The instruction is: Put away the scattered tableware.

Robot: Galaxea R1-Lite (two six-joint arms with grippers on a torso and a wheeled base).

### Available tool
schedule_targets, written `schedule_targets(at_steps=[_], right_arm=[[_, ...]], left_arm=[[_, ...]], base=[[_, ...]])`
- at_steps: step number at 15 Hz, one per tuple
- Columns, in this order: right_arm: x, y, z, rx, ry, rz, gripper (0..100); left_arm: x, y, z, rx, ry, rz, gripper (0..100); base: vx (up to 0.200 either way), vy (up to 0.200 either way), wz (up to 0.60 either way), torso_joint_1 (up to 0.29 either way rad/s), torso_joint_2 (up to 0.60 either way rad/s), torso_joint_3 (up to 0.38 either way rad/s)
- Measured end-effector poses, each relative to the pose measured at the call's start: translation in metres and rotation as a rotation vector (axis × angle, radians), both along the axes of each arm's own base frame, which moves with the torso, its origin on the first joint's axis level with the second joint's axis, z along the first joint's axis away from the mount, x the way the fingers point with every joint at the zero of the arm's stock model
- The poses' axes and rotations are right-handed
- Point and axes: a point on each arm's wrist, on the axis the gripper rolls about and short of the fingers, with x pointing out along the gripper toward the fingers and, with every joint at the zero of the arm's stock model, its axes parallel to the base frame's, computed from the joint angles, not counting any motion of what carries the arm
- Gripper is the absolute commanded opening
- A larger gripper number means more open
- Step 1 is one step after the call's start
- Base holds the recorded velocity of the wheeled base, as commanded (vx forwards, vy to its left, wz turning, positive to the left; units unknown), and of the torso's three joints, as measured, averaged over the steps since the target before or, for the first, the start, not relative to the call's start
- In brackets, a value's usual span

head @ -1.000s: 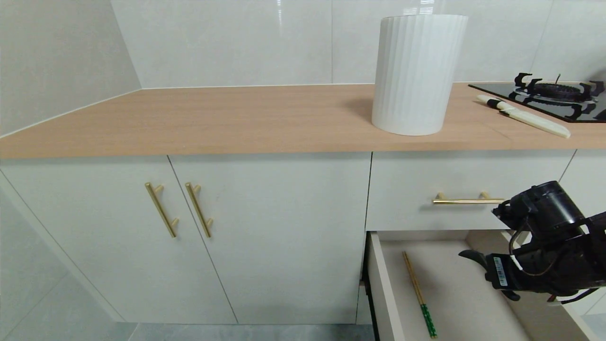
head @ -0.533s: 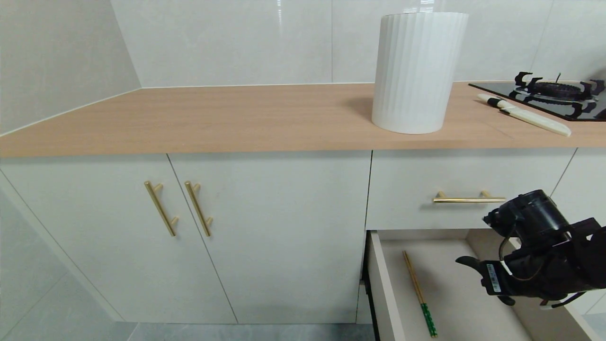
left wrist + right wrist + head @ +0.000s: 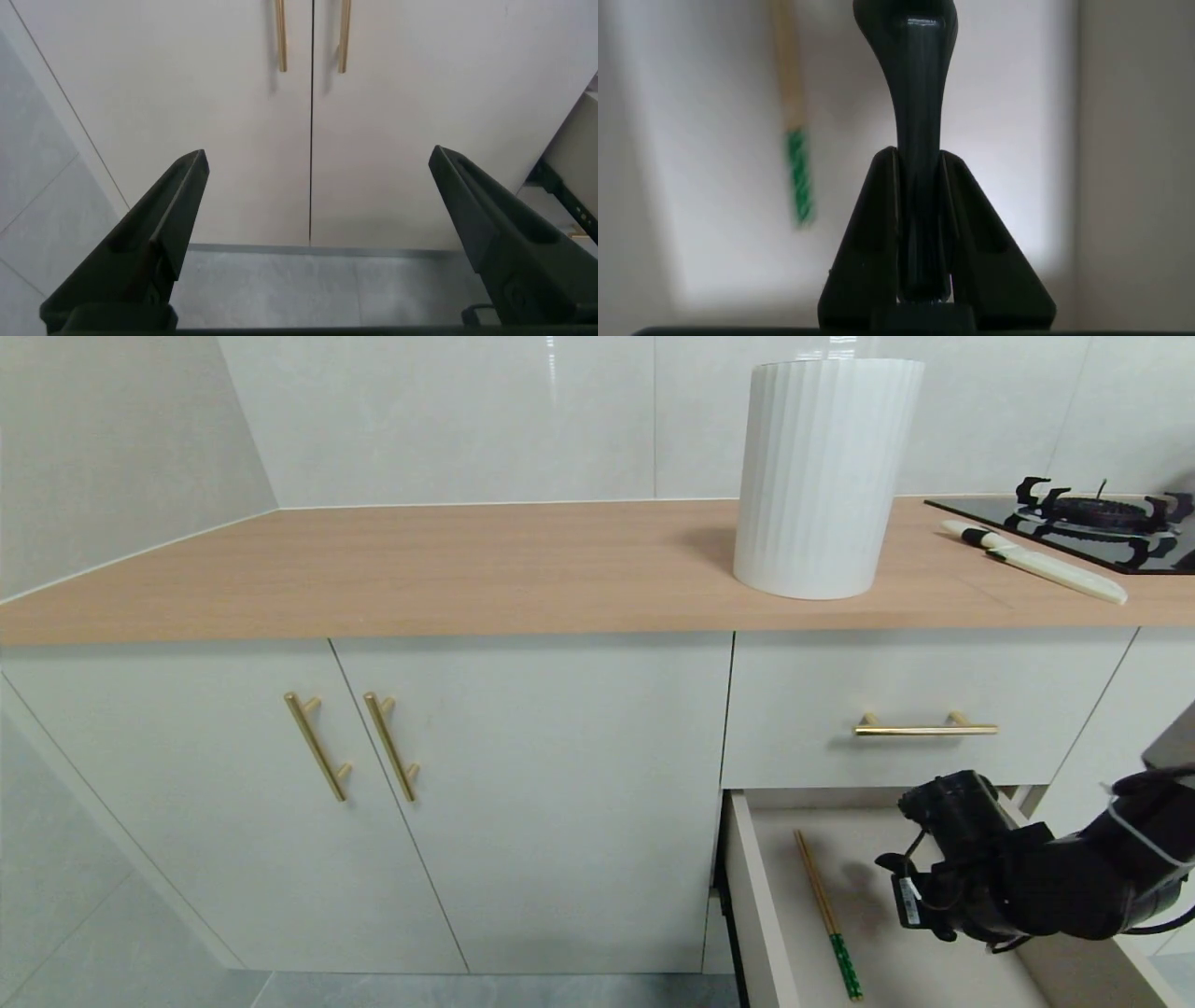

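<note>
While the right gripper hangs over the open drawer at the near right, its fingers are clamped tight on a dark glossy utensil.

The utensil's rounded end sticks out past the fingertips above the pale drawer floor. To its left, apart from the claw, chopsticks lie lengthwise on the left part of the drawer floor, green ends nearest. The left gripper is spread wide and holds nothing, low down and facing the white cabinet doors with their gold handles. Above the open drawer, a shut drawer carries a gold bar handle. Farther back on the wooden countertop stands a tall white ribbed container. Right of it lies a cream knife, just beside the black stove.
</note>
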Motion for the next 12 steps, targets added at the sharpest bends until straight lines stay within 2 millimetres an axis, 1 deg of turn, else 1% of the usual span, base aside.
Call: schedule_targets(at_steps=[1,4,9,12], right_arm=[[0.003,-0.003,-0.013,-0.017,0.006,-0.009,0],[0.009,-0.012,-0.034,-0.026,0.024,-0.039,0],[0.016,-0.017,-0.052,-0.046,0.010,-0.067,0],[0.021,-0.024,-0.061,-0.067,0.002,-0.068,0]], left_arm=[[0.000,0.000,0.000,0.000,0.000,0.000,100],[0.000,0.000,0.000,0.000,0.000,0.000,100],[0.000,0.000,0.000,0.000,0.001,0.000,100],[0.000,0.000,0.000,0.000,0.000,0.000,100]], base=[[0.000,0.000,0.00,0.000,0.00,0.000],[0.000,0.000,0.00,0.000,0.00,0.000],[0.000,0.000,0.00,0.000,0.00,0.000],[0.000,0.000,0.00,0.000,0.00,0.000]])
